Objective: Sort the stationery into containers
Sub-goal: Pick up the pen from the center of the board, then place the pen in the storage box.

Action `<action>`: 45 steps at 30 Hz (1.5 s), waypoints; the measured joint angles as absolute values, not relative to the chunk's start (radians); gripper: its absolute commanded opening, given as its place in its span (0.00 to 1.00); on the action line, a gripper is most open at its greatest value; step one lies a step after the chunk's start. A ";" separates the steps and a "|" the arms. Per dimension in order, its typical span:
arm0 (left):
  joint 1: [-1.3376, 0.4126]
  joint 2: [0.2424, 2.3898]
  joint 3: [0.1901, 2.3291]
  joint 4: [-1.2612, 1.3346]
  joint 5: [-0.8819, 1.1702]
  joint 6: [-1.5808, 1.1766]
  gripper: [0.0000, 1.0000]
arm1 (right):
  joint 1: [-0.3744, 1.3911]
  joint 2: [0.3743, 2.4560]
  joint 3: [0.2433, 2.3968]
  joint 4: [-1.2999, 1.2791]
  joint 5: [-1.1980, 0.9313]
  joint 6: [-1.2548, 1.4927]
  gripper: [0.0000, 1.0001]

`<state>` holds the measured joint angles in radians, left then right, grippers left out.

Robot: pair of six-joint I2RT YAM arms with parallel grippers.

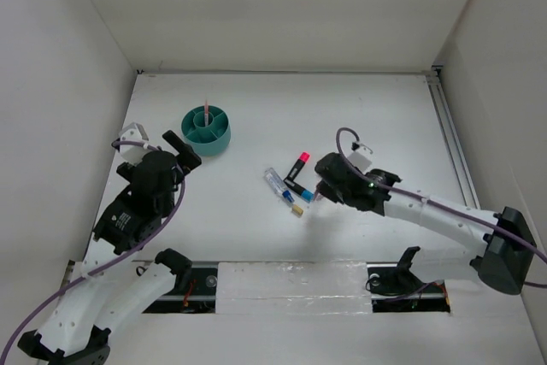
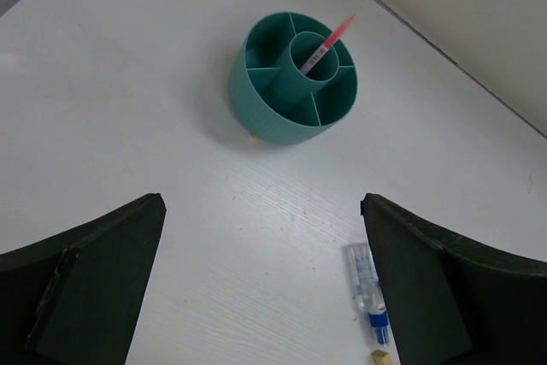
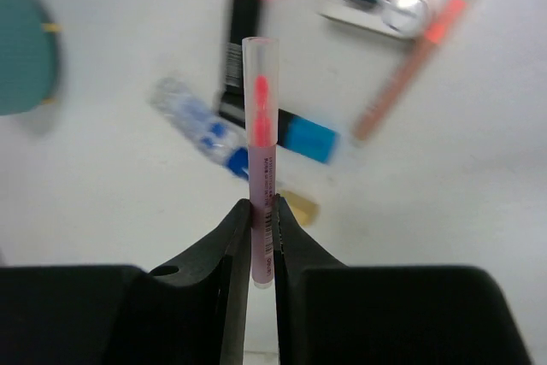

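The right end effector (image 3: 261, 211) pinches a clear pink pen (image 3: 259, 100) at frame center, likely bound for the teal organiser (image 1: 206, 131); the left end effector (image 2: 261, 203) stands wide open, empty.

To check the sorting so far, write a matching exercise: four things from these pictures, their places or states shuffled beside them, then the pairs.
1. thin pink-red pen
2. clear-capped pink pen
3. left gripper
4. blue-capped marker

a. open, holding nothing
b. lying on the table
c. standing in the centre tube of the teal organiser
d. clamped in the right gripper

Pairs: 1-c, 2-d, 3-a, 4-b
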<state>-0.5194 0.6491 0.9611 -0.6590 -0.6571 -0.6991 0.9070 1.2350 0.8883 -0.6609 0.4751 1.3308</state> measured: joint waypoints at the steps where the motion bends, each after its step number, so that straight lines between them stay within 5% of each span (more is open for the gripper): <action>1: -0.519 0.646 0.961 -0.664 -0.667 -0.708 1.00 | 0.907 1.238 0.914 -0.616 0.480 1.270 0.00; 14: -0.519 0.641 0.962 -0.776 -0.786 -0.841 1.00 | 0.911 1.798 1.705 -0.059 0.184 0.367 0.00; 19: -0.519 0.649 0.962 -0.785 -0.793 -0.849 1.00 | 0.911 1.978 1.833 0.089 0.084 0.200 0.00; 28: -0.519 0.649 0.962 -0.791 -0.795 -0.850 1.00 | 0.898 2.177 1.842 0.356 -0.048 0.105 0.00; 45: -0.519 0.675 0.962 -0.760 -0.781 -0.826 1.00 | 0.838 2.390 2.087 0.463 -0.168 0.140 0.00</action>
<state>-0.5194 0.6754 0.9619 -0.7601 -0.7815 -0.8265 0.8375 2.3901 2.0869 0.4625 -0.1677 0.1398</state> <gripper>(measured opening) 0.997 0.180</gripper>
